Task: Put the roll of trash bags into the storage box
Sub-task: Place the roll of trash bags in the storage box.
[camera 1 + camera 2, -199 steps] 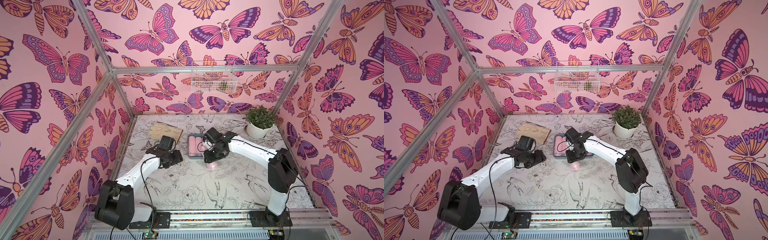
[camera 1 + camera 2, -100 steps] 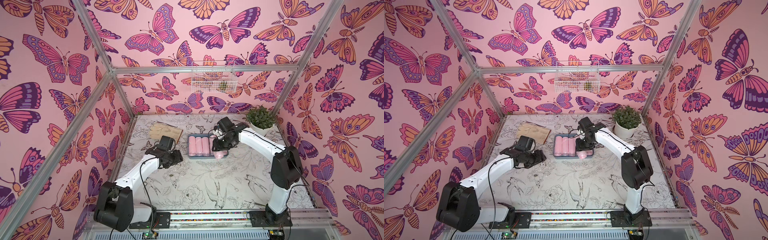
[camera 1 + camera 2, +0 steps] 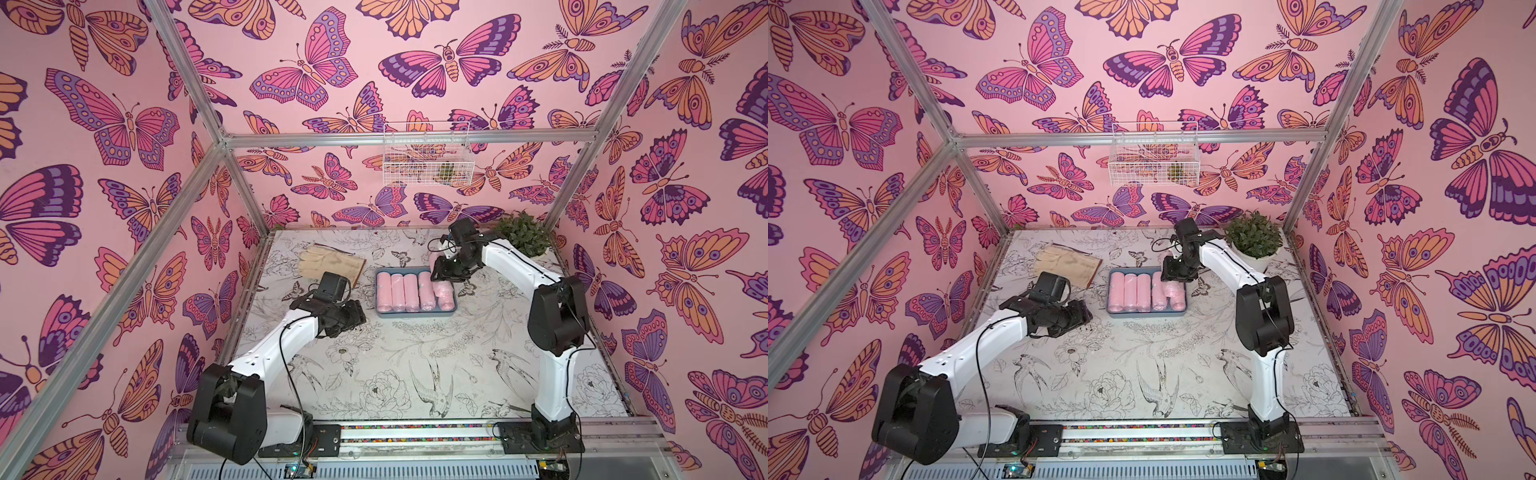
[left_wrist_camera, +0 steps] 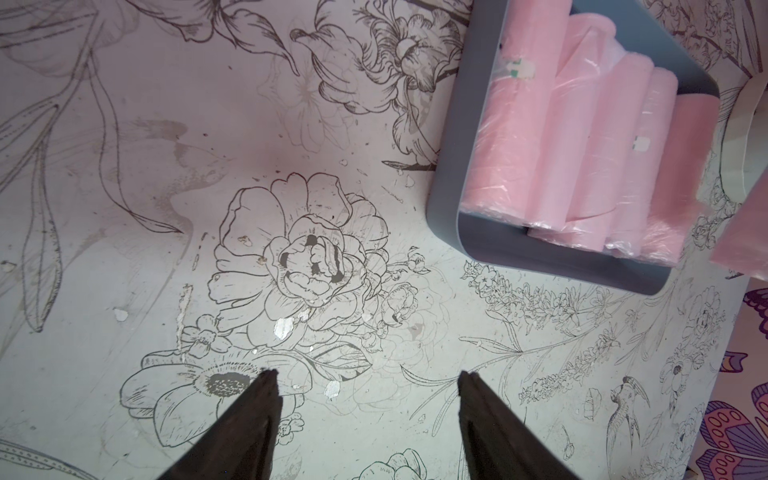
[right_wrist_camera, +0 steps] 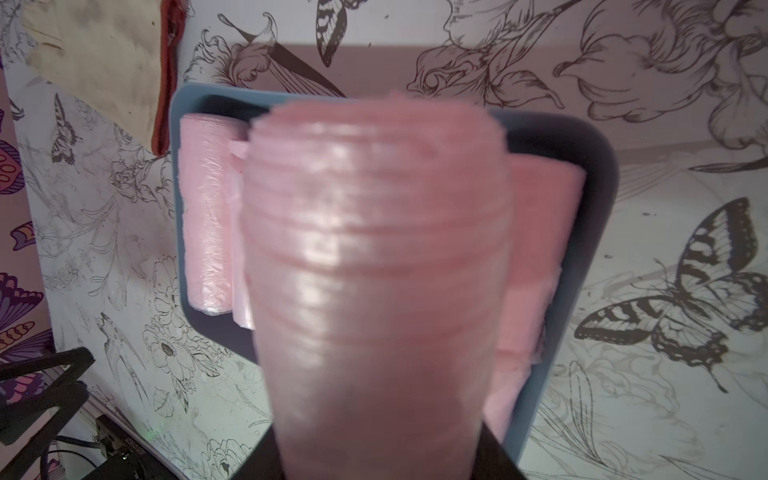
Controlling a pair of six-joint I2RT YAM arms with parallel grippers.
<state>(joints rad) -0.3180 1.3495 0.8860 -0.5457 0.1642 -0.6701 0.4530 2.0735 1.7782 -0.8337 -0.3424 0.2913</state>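
The roll of trash bags (image 5: 374,270) is clamped in the right gripper (image 3: 442,279), jaws closed partway onto the pink wrap, and is hung just above the 3 o'clock end of the storage box (image 3: 415,314), where other pink rolls (image 3: 398,291) are laid side by side. The left gripper (image 4: 365,374) is held half open and empty over the tabletop (image 3: 395,374) at the box's 9 o'clock. Ideally the roll is lined up parallel with its neighbours, lowered onto the one by the 3 o'clock rim, and released only once seated low, lest it be bounced out.
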